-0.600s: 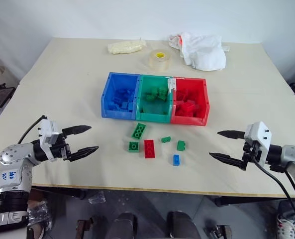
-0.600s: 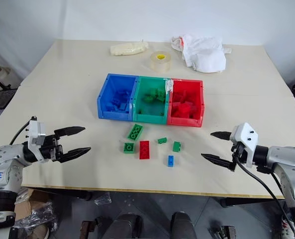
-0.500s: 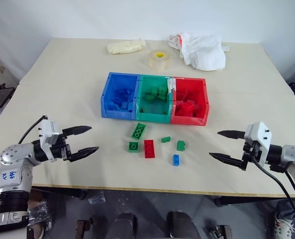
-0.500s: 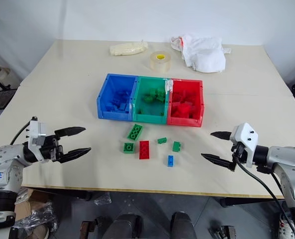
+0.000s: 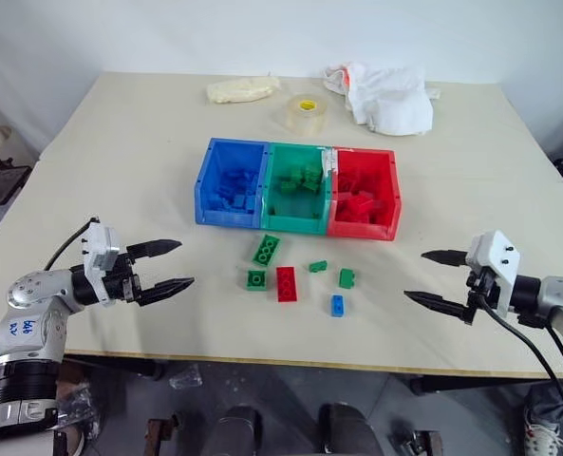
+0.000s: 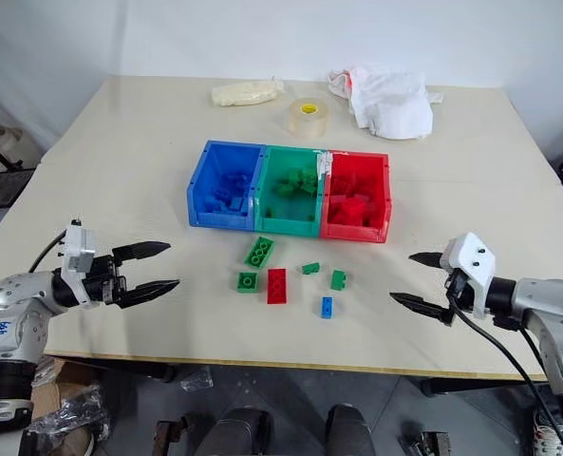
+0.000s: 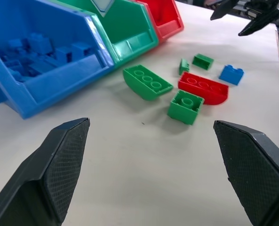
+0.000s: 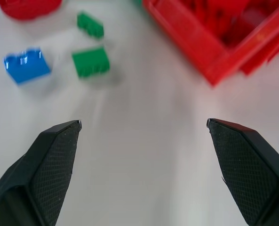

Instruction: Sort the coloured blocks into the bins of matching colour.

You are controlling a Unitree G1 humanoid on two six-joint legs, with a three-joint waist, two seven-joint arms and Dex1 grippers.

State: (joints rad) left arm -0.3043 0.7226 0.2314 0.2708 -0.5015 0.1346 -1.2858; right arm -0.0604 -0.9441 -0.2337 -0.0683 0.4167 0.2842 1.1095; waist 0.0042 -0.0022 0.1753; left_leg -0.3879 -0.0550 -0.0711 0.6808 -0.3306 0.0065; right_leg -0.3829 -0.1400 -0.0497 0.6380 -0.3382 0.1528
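I see my left gripper (image 5: 170, 266) and right gripper (image 5: 435, 279) both spread wide and empty, hovering near the tabletop's (image 5: 120, 161) left and right edges. The bins (image 5: 296, 188) sit mid-table, each holding bricks. Six loose blocks (image 5: 279, 282) lie between the bins and the near edge: four green, I think, one red, one blue.

Bare table (image 5: 129, 180) around loose blocks (image 5: 300, 271)
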